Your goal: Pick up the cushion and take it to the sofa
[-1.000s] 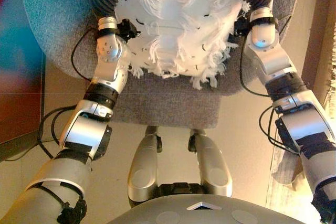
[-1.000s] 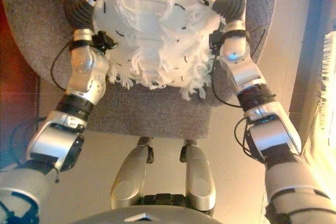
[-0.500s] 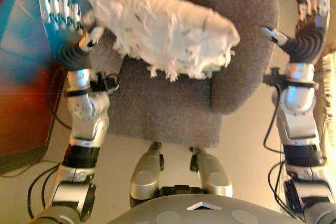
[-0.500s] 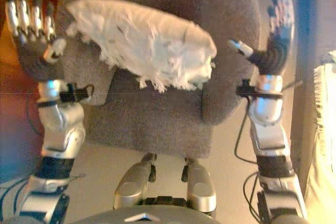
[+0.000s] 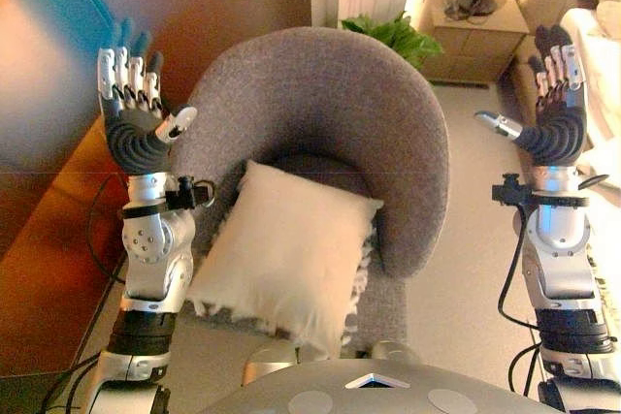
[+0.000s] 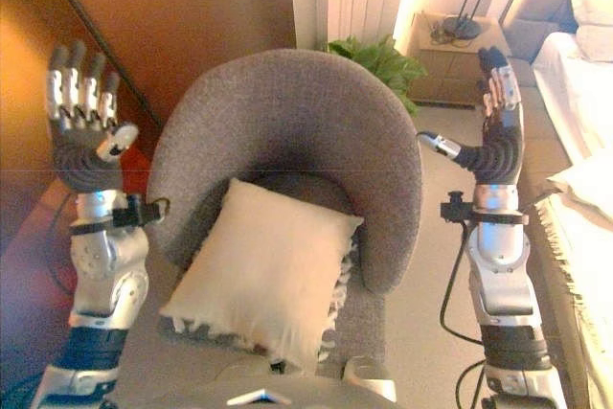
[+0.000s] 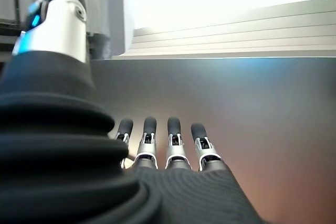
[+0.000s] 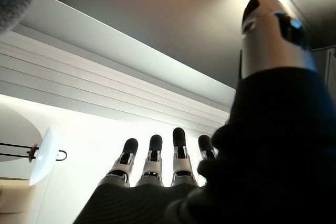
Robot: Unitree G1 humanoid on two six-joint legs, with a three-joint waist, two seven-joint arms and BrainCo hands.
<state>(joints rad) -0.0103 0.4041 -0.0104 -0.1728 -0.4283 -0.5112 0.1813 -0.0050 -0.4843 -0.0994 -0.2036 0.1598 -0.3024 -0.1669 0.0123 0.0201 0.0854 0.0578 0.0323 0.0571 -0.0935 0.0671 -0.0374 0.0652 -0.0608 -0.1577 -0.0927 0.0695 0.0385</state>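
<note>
A cream square cushion [image 5: 286, 254] with a fringed edge lies on the seat of a round grey armchair [image 5: 335, 109]. My left hand [image 5: 136, 109] is raised beside the chair's left arm, fingers straight and open, holding nothing. My right hand [image 5: 555, 99] is raised to the right of the chair, fingers straight and open, holding nothing. Both hands are apart from the cushion. The wrist views show only straight fingers [image 7: 170, 142] and the right hand's fingers [image 8: 157, 158] against ceiling and wall.
A brown wooden wall panel [image 5: 58, 269] stands at the left. Behind the chair are a green plant [image 5: 388, 31], a bedside table [image 5: 475, 31] with a lamp base, and white curtains. A bed [image 6: 584, 74] with white linen lies at the right.
The camera has tilted up, so the whole chair and room show. The cushion, seen fluffy side up before, now lies smooth side up on the seat. Both hands stay raised and open.
</note>
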